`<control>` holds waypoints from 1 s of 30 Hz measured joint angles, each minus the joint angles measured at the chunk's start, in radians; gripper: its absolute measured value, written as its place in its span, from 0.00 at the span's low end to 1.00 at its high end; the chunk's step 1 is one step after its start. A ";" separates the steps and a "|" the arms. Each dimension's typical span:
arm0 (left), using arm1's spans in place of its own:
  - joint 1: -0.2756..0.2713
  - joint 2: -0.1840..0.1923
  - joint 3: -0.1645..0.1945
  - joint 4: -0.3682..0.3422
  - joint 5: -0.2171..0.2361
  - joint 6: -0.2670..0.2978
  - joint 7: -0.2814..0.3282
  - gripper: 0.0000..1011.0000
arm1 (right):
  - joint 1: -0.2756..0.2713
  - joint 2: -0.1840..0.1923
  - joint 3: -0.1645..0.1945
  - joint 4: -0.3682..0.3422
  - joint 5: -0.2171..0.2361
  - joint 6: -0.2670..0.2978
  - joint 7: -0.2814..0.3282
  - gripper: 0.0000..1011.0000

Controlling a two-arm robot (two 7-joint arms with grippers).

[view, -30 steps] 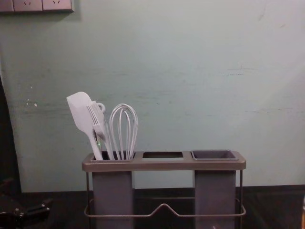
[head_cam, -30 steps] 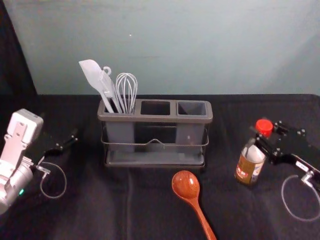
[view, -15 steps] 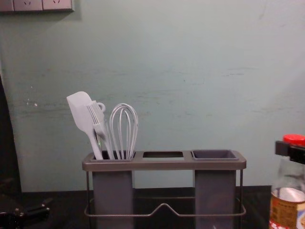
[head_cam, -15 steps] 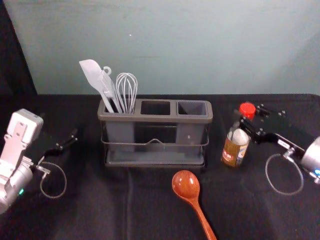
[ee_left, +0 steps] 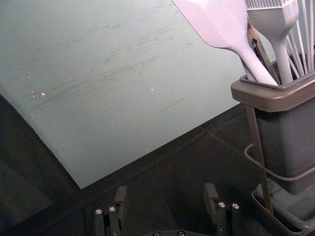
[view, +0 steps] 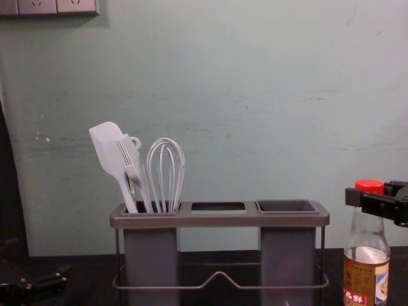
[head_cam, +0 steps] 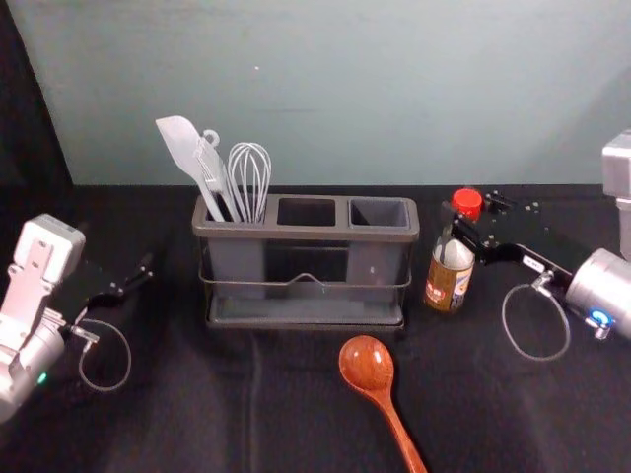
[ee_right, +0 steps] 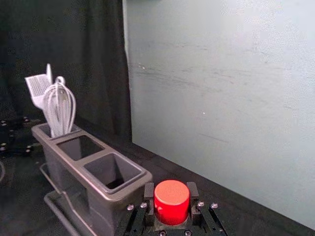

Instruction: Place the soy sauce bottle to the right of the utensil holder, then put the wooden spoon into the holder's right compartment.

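Observation:
My right gripper is shut on the soy sauce bottle just below its red cap, a short way to the right of the utensil holder. In the right wrist view, the gripper has its fingers on both sides of the cap. The bottle stands upright in the chest view; whether its base touches the table I cannot tell. The wooden spoon lies in front of the holder, bowl toward it. My left gripper is parked at the left; in its wrist view the gripper is open, holding nothing.
White utensils, a spatula and a whisk among them, stand in the holder's left compartment. Its middle opening and right compartment hold nothing visible. The wall rises behind the table.
My right gripper has carried the bottle leftward and back, nearer the holder's right end; bottle and gripper have come into the chest view from the right. The left arm, holder and spoon have not moved.

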 joint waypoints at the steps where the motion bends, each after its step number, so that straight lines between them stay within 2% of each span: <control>1: 0.000 0.000 0.000 0.000 0.000 0.000 0.000 1.00 | 0.003 -0.004 -0.001 0.005 -0.003 0.000 -0.003 0.39; 9: 0.000 0.000 0.000 0.000 0.000 0.000 0.000 1.00 | 0.021 -0.030 -0.004 0.042 -0.026 -0.006 -0.027 0.39; 15: 0.000 0.000 0.000 0.000 0.000 0.000 0.000 1.00 | 0.029 -0.050 0.003 0.077 -0.024 -0.022 -0.024 0.39; 30: 0.000 0.000 0.000 0.000 0.000 0.000 0.000 1.00 | 0.036 -0.064 -0.007 0.078 -0.035 -0.036 -0.006 0.39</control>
